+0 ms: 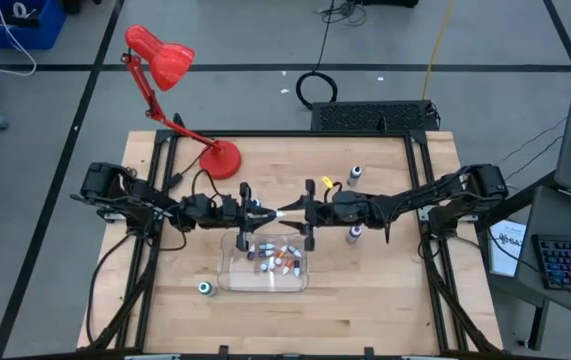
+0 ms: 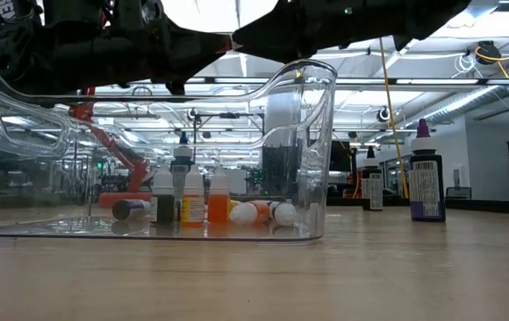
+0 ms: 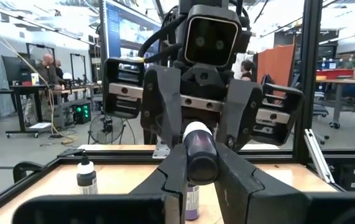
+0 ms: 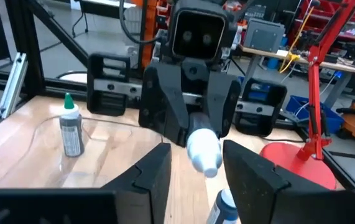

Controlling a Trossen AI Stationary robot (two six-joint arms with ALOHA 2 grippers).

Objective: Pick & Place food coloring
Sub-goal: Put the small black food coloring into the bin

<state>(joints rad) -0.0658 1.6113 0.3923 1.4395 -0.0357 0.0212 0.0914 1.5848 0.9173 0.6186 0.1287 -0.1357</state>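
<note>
Both grippers meet tip to tip over the table's middle, just beyond the far rim of the clear tray (image 1: 227, 262). Between them is one food coloring bottle (image 3: 201, 163) with a dark purple body and a white cap end (image 4: 203, 149), lying level in the air. My left gripper (image 1: 270, 213) is shut on it. My right gripper (image 1: 298, 212) is open, its fingers standing on either side of the white cap end. Several more small bottles (image 1: 275, 260) lie and stand inside the tray (image 2: 321, 152). My left gripper pinches the bottle's dark body (image 3: 202, 171) between its two fingers (image 3: 172, 171), coming level from the table's left and lying along the bottle. The bottle is lifted clear and held level, its white cap end (image 4: 205, 155) pointing at my right gripper.
A teal-capped bottle (image 1: 205, 288) sits on the table left of the tray's near corner. Two taller bottles stand right of centre (image 1: 353, 177) (image 1: 353, 235). A red desk lamp has its base (image 1: 220, 158) on the far left part of the table. Bare wood lies along the near edge.
</note>
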